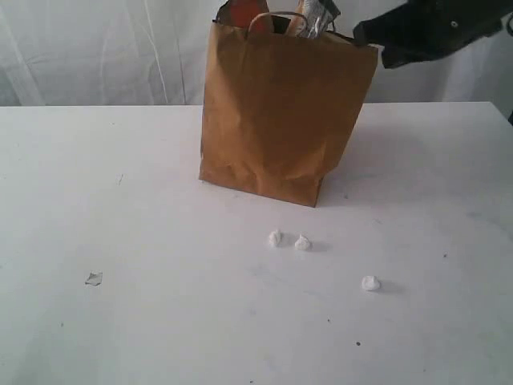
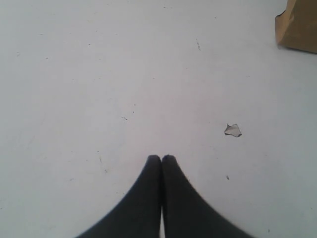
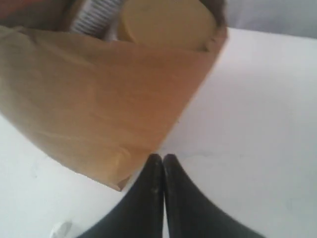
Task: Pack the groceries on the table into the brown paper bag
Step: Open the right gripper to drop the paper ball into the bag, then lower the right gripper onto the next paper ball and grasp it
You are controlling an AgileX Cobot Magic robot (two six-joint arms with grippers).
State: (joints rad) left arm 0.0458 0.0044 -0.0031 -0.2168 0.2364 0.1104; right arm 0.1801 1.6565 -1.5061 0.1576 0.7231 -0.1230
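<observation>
I find no legible text, label or number on any camera. Packets (image 1: 315,18) sticking out of the brown paper bag (image 1: 280,112) carry printing, too blurred to read. Right wrist view: dark stripes on one white packet (image 3: 94,15), unreadable.

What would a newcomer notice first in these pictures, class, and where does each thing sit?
The tall kraft-brown paper bag stands upright mid-table on the white tabletop, a round mustard-yellow lid showing inside its open top. Three small white garlic bulbs lie on the table in front of it. The dark right hand, shut, hangs near the bag's upper right corner.
</observation>
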